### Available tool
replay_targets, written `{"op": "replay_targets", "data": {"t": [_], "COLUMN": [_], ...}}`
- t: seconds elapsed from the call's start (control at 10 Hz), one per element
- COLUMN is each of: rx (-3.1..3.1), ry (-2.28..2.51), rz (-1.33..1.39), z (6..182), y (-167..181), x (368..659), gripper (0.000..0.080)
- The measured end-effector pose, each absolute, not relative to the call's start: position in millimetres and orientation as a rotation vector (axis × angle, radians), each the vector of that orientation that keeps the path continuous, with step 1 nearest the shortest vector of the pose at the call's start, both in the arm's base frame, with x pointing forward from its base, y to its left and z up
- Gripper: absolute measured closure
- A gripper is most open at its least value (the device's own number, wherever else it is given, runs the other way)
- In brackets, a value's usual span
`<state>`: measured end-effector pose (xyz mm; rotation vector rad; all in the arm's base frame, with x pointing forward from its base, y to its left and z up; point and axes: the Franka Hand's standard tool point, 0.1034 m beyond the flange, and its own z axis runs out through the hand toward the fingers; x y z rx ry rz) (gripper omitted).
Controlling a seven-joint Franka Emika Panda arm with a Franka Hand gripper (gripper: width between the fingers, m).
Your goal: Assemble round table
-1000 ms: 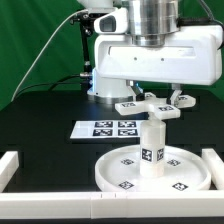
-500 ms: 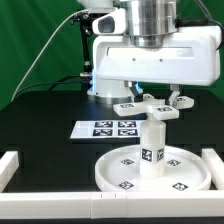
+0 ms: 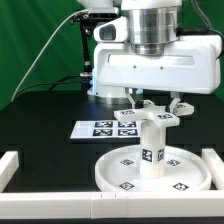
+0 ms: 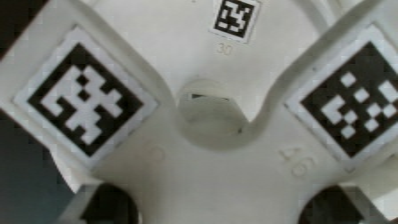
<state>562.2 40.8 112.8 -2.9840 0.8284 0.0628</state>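
The large round disc [image 3: 110,172] lies flat on the black table near the front. The short cylindrical leg [image 3: 152,150] stands upright on its middle. The four-armed cross-shaped base [image 3: 150,112] sits on top of the leg. My gripper [image 3: 156,100] comes down from above, one finger on each side of the base, shut on it. In the wrist view the base [image 4: 214,120] fills the picture with its tags and the notch between two arms, and it spans the whole gap of my gripper [image 4: 222,205]. The leg's top is hidden under the base.
The marker board [image 3: 112,128] lies flat behind the disc. The white border rail runs along the exterior view's left [image 3: 20,165] and right [image 3: 212,165] and the front. The arm's white base [image 3: 100,85] stands at the back.
My gripper has sunk a little, and the cross-shaped base has dropped slightly with it on the leg. Disc and leg have not moved.
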Motion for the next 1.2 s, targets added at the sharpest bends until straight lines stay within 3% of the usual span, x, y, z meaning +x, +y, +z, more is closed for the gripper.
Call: {"op": "replay_targets", "data": {"t": [0.7, 1.2], "rx": [-2.973, -2.563], "ry": [0.869, 1.681], "rz": [0.064, 0.026], "z": [112.4, 105.1], "y": [40.6, 40.6], "x": [562.2, 563.0], "gripper": [0.0358, 0.0358]}}
